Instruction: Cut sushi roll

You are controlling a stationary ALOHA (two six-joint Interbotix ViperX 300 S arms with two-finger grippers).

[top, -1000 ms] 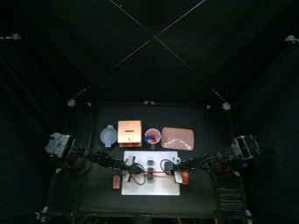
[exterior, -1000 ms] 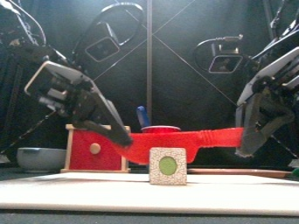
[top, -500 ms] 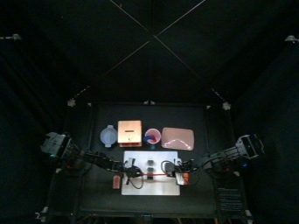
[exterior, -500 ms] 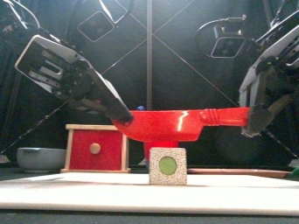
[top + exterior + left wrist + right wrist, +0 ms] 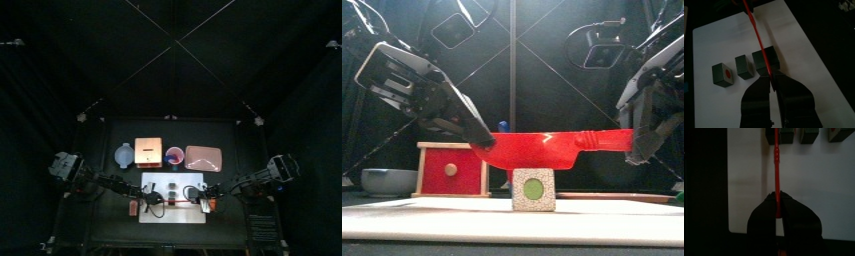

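With both grippers, left gripper (image 5: 773, 79) and right gripper (image 5: 777, 203), closed on the red knife (image 5: 543, 150), I fear its blade, hanging over the sushi roll (image 5: 765, 61) on the white board (image 5: 811, 55), comes down crooked and topples the pieces.

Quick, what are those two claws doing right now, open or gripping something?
Left gripper: closed on the blade end of the red knife.
Right gripper: closed on the knife's handle end.

No readable text, label, brand, number or sign shows anywhere in these views, neither on the sushi roll (image 5: 535, 189) pieces nor on the white board (image 5: 811, 65) beneath them.
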